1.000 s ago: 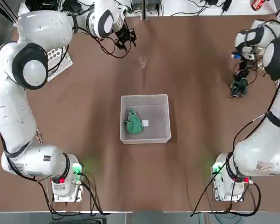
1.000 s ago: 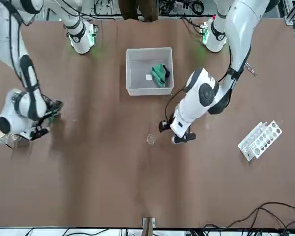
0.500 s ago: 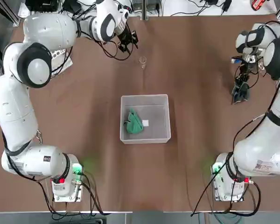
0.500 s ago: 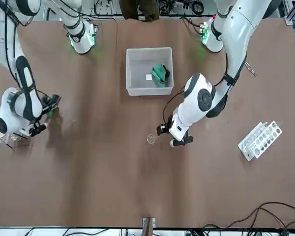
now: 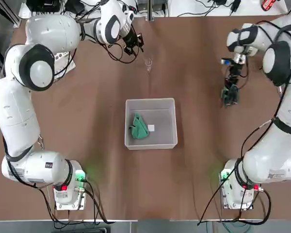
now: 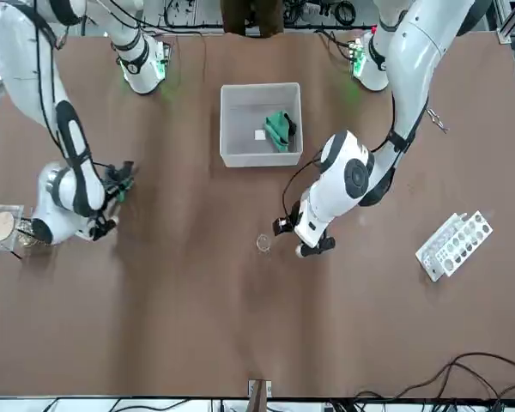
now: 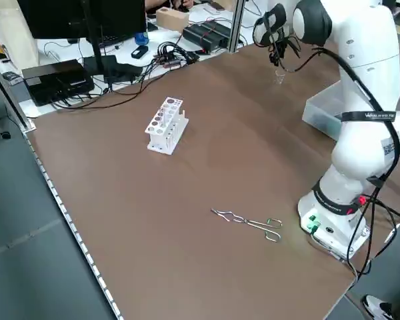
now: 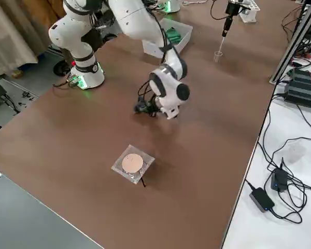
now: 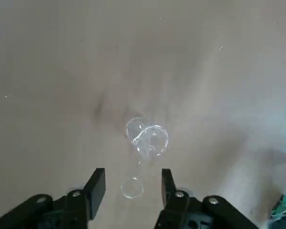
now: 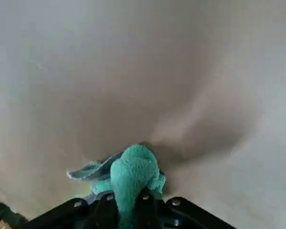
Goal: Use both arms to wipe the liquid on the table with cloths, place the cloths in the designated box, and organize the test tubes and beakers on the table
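Your left gripper hangs near the far edge of the table, left of centre, with its fingers spread apart and nothing between them. The beaker, a tiny clear glass vessel, stands upright on the table just beside that gripper, on the side toward the box; in the left wrist view the beaker sits just beyond the spread fingertips, apart from them.

Your right gripper is over the right part of the table, toward the far edge, clenched on a green cloth. That cloth bunches up between the jaws and hangs down from them; from overhead it reads as a dark green wad at the gripper's tip, close to the tabletop.

The box sits at the middle of the table, between your two arms. A second green cloth lies crumpled inside it against the left wall, with a small white scrap on the floor of the box beside it.

A white test-tube rack lies near the table's far left corner. A pair of metal tongs rests by the left edge, close to your left arm's base. A small clear dish with a tan disc sits toward the right edge.
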{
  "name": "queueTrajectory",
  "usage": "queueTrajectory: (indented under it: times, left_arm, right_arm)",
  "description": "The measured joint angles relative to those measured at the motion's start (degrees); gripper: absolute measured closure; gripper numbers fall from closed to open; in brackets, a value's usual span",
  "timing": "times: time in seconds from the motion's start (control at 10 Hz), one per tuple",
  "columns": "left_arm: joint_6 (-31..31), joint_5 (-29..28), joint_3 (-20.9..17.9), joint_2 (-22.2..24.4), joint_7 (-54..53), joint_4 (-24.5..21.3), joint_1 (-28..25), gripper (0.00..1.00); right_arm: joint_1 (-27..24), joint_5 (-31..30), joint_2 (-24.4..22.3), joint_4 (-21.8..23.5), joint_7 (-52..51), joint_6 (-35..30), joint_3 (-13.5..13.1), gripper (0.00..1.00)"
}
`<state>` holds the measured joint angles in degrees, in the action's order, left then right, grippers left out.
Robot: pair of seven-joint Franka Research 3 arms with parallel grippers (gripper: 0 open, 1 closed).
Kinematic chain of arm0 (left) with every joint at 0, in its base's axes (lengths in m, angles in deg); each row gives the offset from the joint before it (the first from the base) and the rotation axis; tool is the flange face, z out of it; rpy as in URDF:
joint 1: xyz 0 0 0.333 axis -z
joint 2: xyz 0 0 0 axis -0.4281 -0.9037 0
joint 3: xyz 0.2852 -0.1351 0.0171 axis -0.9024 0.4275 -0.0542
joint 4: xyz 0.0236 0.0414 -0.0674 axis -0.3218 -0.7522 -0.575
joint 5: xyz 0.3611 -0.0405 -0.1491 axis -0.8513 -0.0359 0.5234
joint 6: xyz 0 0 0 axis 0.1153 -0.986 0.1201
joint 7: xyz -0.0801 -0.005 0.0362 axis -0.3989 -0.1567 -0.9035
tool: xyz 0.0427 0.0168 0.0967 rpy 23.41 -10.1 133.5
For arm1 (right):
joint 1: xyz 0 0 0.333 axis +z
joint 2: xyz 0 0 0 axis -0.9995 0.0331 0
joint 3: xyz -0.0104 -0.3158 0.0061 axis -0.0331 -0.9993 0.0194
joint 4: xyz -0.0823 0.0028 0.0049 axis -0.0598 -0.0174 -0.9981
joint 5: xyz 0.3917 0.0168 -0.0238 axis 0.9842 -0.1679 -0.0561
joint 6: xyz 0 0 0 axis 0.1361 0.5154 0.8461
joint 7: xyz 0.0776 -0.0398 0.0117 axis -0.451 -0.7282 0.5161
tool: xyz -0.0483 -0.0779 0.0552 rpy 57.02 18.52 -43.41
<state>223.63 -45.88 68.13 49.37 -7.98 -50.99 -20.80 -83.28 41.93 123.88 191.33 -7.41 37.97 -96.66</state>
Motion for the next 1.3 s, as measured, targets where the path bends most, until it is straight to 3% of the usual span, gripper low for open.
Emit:
queueTrajectory:
  times: [0.2, 0.4, 0.6, 0.9, 1.1, 1.3]
  left_arm:
    - [0.0, 0.0, 0.0, -0.4, 0.0, 0.1, 0.0, 0.46]
    - [0.0, 0.0, 0.0, -0.8, 0.0, 0.1, 0.0, 0.50]
    - [0.0, 0.0, 0.0, -0.9, 0.0, 0.1, 0.0, 0.61]
    - [0.0, 0.0, 0.1, -0.9, 0.0, 0.3, 0.0, 0.68]
    - [0.0, 0.0, 0.2, -0.9, 0.0, 0.3, 0.0, 0.70]
    - [0.0, 0.0, 0.4, -0.9, 0.1, 0.4, 0.1, 0.73]
  right_arm:
    - [-1.4, -0.8, 1.8, -5.2, -2.4, 3.1, 0.1, 0.90]
    - [-9.4, -6.6, 4.3, -11.2, -8.0, 3.8, 0.0, 0.90]
    - [-12.8, -8.9, 5.0, -19.4, -9.9, -2.9, 0.1, 0.90]
    - [-10.9, -10.2, 4.7, -34.2, -9.7, -16.4, 0.5, 0.90]
    - [-10.1, -10.0, 4.0, -38.7, -7.9, -22.7, 0.9, 0.90]
    - [-4.2, -6.4, 1.0, -39.7, 1.1, -30.3, 1.5, 0.90]
